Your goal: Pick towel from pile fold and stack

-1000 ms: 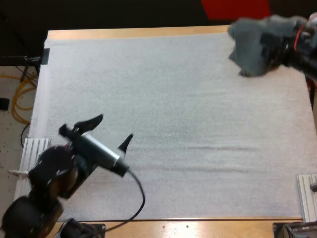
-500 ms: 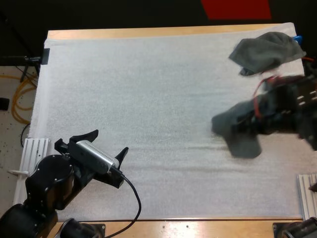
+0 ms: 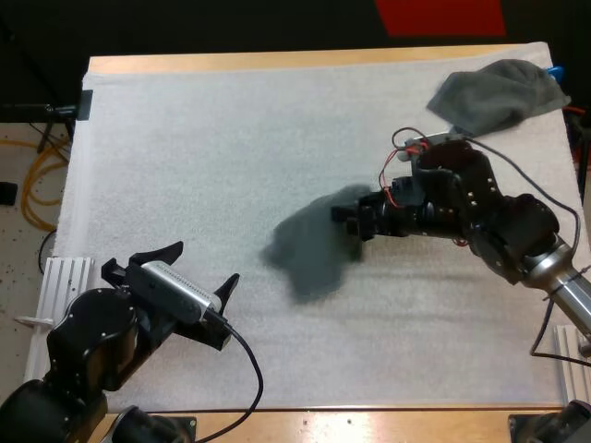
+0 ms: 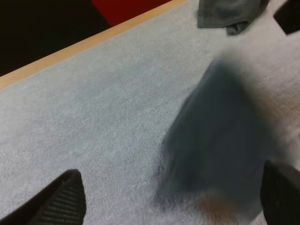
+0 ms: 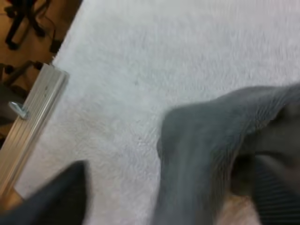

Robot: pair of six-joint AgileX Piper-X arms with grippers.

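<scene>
1. The left arm [image 3: 92, 341] sits over the near left corner of the mat [image 3: 231, 138]. The left jaws are wide open. Both black fingers [image 4: 61, 199] stand apart over bare mat with nothing between them, pointing toward the middle of the worktop [image 3: 277, 61].
2. The towel [image 3: 314, 254] is near the middle of the mat, a little to the right and just ahead of the left jaws. It is a dark grey-green cloth with a smeared outline, wider at its near end and narrowing toward the right arm. Its folds cannot be made out, nor whether it lies flat or hangs just above the mat. From the left wrist it [image 4: 220, 136] looks like one tall, soft dark shape.
3. The right arm [image 3: 489, 212] reaches in from the right, and its tip meets the towel's far right end. The right jaws are spread wide, not clamped. One finger [image 5: 51, 197] stands clear over bare mat, while the towel [image 5: 211, 140] bunches in rounded folds against the other finger [image 5: 276, 187].
4. A second towel [image 3: 499, 92] of the same colour lies crumpled at the far right corner of the mat, well apart from the first.
</scene>
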